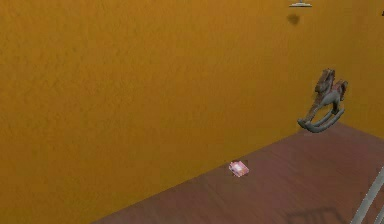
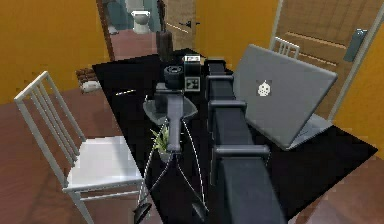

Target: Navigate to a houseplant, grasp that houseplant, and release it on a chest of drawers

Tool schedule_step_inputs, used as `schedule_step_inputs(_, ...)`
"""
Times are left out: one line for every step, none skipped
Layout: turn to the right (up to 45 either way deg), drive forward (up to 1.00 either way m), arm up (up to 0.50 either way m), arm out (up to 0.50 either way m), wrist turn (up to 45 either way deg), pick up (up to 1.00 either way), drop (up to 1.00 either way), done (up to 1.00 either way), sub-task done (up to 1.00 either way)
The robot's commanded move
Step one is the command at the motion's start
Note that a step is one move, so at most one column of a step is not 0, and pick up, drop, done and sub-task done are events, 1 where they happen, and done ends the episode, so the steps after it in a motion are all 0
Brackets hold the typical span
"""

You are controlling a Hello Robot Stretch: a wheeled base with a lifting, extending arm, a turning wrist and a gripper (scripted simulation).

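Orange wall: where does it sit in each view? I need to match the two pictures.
Forward view: the orange wall spans the left and middle, down to the brown floor.
Arm side view: orange wall at the upper left, behind the white chair.
Shared landmark: the brown floor, also at the arm side view's left edge.

The arm (image 2: pixel 240 150) shows in the arm side view as a dark square bar climbing from the bottom edge just right of the middle, reaching well up the picture, with its two white marker squares (image 2: pixel 190 85) at the far end. Left of them sits the dark body of the gripper (image 2: pixel 172 208), from which two thin fingers (image 2: pixel 148 185) trail down the picture to dark tips near the bottom edge. It holds nothing.
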Motion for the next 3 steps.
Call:
schedule_step_inputs(0.0, 0.00, 0.00, 0.00, 45.0, 0.00, 0.00, 0.00, 0.00)
schedule_step_inputs(0.0, 0.00, 0.00, 0.00, 45.0, 0.00, 0.00, 0.00, 0.00)
schedule_step_inputs(0.0, 0.00, 0.00, 0.00, 45.0, 0.00, 0.00, 0.00, 0.00)
